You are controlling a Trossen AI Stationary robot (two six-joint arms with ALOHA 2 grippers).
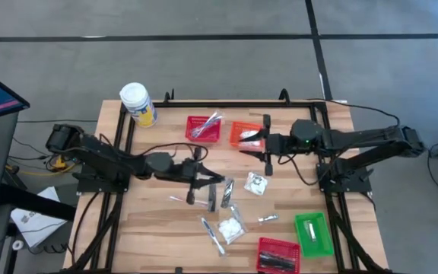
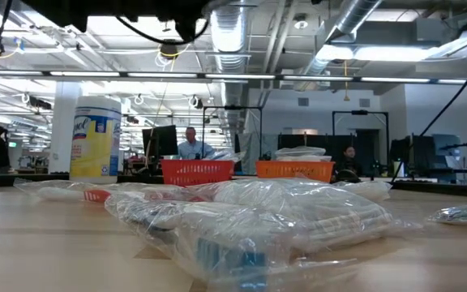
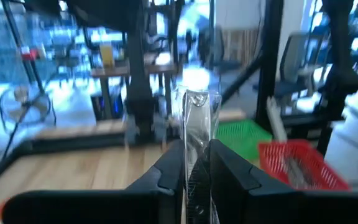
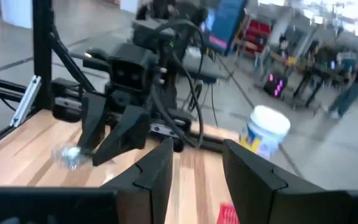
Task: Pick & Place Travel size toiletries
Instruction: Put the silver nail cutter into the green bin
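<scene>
At mid-table, the left gripper [image 1: 207, 194] hangs above the wood, jaws narrowed on a slim silver-grey foil stick [image 3: 197, 134]; the left wrist view shows the stick clamped between the fingers, its long axis running straight out along them. Loose packets lie just beyond and beside it: a clear-wrapped square packet [image 1: 258, 183], a crumpled white packet cluster [image 1: 232, 226], a thin silver stick [image 1: 211, 234], and a small silver tube [image 1: 269, 219]. Further on, four mesh baskets: a red basket [image 1: 204, 128] holding silver sticks, an orange basket [image 1: 245, 135], a green basket [image 1: 313, 233], and a second red basket [image 1: 278, 255]. My judgement: the first red basket is nearest the left arm. The right gripper [image 1: 267, 146] hovers by the orange basket, fingers partly apart, nothing between them. One white-lidded yellow jar [image 1: 138, 104] stands at the far corner.
</scene>
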